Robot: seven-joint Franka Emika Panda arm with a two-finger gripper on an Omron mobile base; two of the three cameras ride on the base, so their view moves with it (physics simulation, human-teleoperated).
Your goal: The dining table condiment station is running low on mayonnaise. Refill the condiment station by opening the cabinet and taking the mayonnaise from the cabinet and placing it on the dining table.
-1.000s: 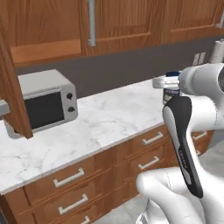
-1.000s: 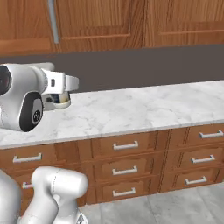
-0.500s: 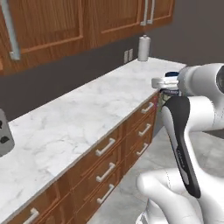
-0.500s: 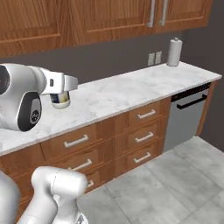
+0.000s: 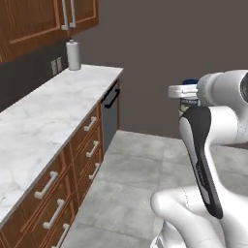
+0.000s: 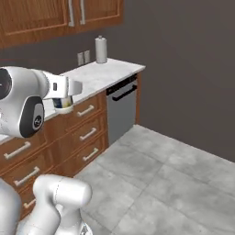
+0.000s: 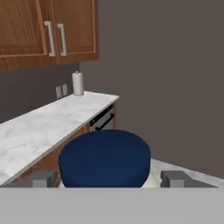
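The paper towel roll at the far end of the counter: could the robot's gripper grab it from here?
Probably not. The gripper is closed around the mayonnaise, so its fingers are occupied, and the paper towel roll stands far down the counter, well beyond the arm.

Left of frame, a long white marble counter (image 5: 53, 109) lies bare, except a white paper-towel roll (image 5: 73, 54) at its far end; grey tiled floor (image 6: 179, 183) at right stands open; wooden wall cabinets (image 7: 48, 28) overhang at upper left.
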